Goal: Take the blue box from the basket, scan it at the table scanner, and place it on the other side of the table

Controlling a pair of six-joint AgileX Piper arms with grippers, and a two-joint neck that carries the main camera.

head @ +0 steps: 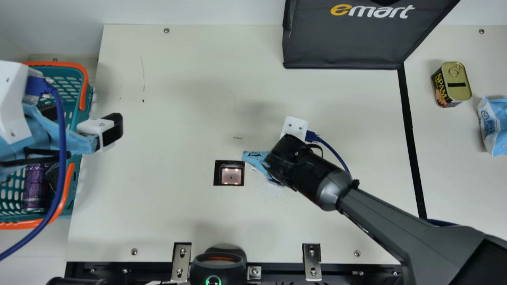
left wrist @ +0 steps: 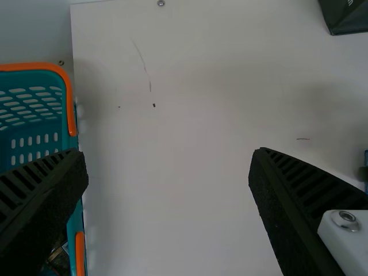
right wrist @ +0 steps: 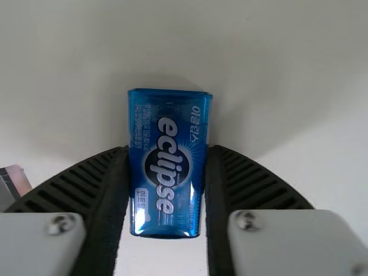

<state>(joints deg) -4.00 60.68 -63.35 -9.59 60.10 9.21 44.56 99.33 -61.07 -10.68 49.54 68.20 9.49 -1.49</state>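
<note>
Shop-checkout setup, tbl scanner (head: 231, 176), shopping bskt (head: 67, 84)

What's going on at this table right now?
My right pincer grips the blue box between its fingers, just to the right of the table scanner. My left pincer is open beside the basket, holding nothing. The box is not yet on the far right side, where a tin and a packet lie.

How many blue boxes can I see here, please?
1: the blue box is held in the right gripper. More may be hidden in the basket, which the left arm partly covers.
</note>
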